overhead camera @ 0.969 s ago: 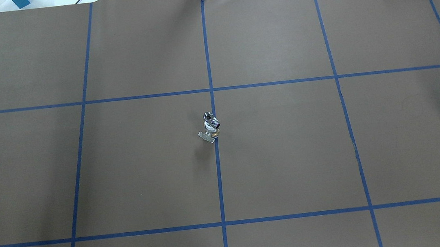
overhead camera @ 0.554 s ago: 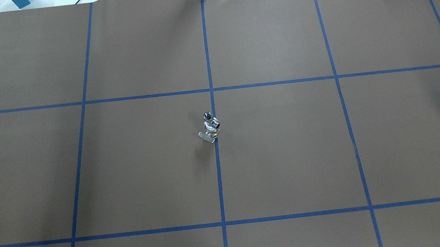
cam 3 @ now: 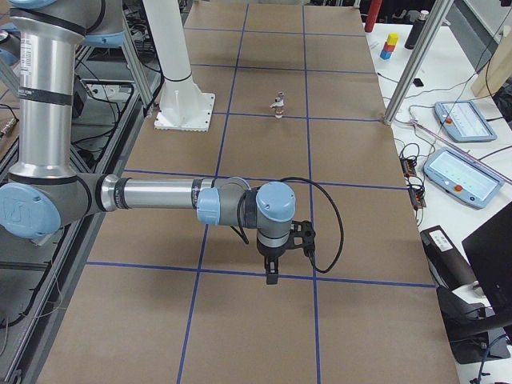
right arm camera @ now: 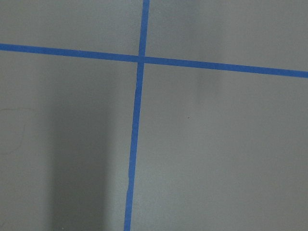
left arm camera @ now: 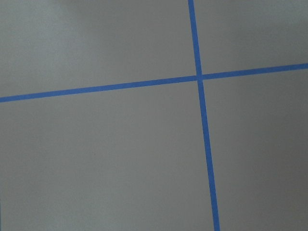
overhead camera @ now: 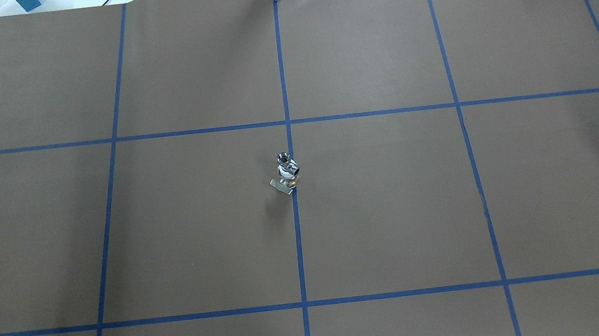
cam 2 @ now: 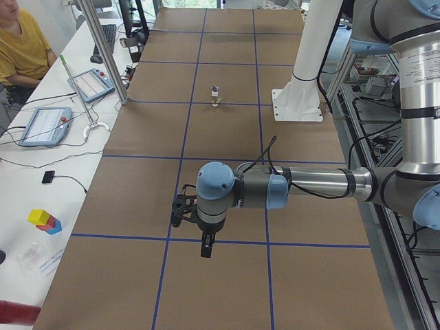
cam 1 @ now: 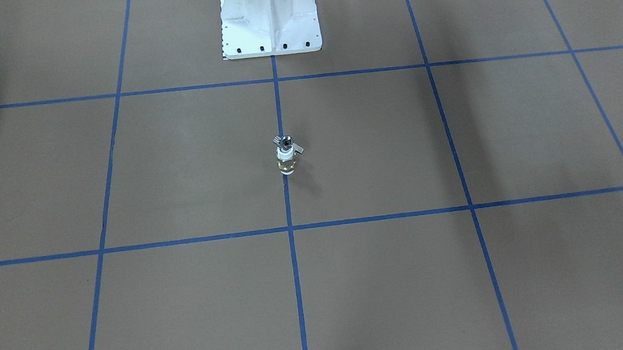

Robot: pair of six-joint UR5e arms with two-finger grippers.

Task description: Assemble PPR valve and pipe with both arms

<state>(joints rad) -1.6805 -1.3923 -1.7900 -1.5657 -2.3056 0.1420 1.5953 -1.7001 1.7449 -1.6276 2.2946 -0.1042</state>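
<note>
The left gripper has shifted slightly in the last second. The PPR valve (overhead camera: 291,178) stands upright on the table's (overhead camera: 393,208) blue centre line with the pipe (overhead camera: 283,159) seated on top, so the joining looks done to me. The left gripper (cam 2: 205,249) and right gripper (cam 3: 272,276) hang well apart from it, and I can't tell if their jaws are wide or narrow.

Brown table paper (left arm camera: 96,159) fills the whole view. Two blue tape lines (left arm camera: 206,144) cross up toward one o'clock from centre.
</note>
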